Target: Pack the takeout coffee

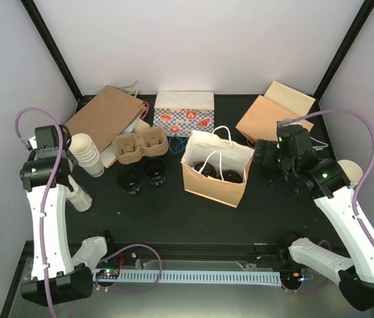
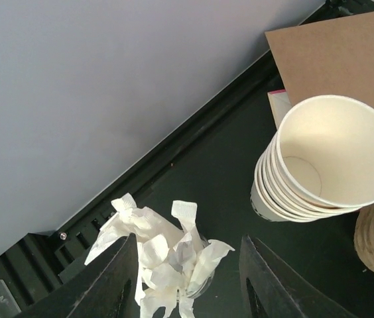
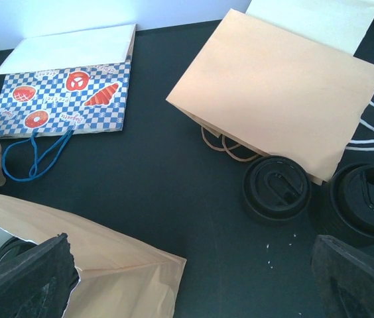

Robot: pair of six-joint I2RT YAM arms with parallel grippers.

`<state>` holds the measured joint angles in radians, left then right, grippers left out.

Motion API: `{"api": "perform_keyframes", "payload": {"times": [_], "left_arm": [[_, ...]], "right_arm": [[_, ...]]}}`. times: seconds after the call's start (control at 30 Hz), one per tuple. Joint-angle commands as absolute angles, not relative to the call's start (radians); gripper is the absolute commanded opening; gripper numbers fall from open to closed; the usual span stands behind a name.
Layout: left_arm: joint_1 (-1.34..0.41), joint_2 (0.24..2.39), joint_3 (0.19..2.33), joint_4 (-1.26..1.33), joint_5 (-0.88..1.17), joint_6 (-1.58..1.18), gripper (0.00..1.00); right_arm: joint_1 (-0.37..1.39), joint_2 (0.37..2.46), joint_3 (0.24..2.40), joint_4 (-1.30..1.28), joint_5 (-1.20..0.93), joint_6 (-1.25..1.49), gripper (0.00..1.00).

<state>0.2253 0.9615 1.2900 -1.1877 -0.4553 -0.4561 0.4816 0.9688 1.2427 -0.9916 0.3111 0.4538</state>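
Two takeout coffee cups (image 1: 128, 179) (image 1: 154, 169) with black lids stand on the black table left of an open tan paper bag (image 1: 221, 187). Two more lidded cups (image 1: 208, 167) (image 1: 233, 176) sit inside that bag. In the right wrist view, two further lidded cups (image 3: 275, 187) (image 3: 366, 202) stand by a flat tan bag (image 3: 280, 99). My right gripper (image 3: 192, 265) is open wide and empty above the table between the open bag (image 3: 74, 271) and those cups; it also shows in the top view (image 1: 273, 165). My left gripper (image 2: 188, 242) is open and empty above a glass of white sachets (image 2: 167, 258).
A stack of cream paper cups (image 2: 326, 165) stands next to the sachets, also seen from above (image 1: 89, 156). Brown pulp carriers (image 1: 140, 146), a flat brown bag (image 1: 104, 116) and a blue checkered bag (image 1: 184, 112) lie at the back. Another cream cup (image 1: 351, 171) is far right.
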Motion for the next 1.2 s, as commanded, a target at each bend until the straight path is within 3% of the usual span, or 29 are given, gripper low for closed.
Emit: {"api": "perform_keyframes", "payload": {"times": [0.0,0.23,0.47,1.17], "left_arm": [[0.243,0.95,1.269,-1.156,-0.44,-0.477,0.44],[0.257,0.953,1.232,-1.106,-0.436,-0.48,0.3],[0.26,0.954,1.235,-1.067,-0.437,-0.477,0.02],[0.26,0.826,1.488,-1.173,-0.34,-0.451,0.02]], "right_arm": [[0.477,0.969,1.252,-0.967,0.3,0.447,1.0],[0.477,0.969,1.252,-0.967,0.297,0.448,1.0],[0.477,0.967,1.255,-0.971,0.293,0.446,1.0],[0.477,1.0,1.253,-0.974,0.236,0.442,1.0]]}}
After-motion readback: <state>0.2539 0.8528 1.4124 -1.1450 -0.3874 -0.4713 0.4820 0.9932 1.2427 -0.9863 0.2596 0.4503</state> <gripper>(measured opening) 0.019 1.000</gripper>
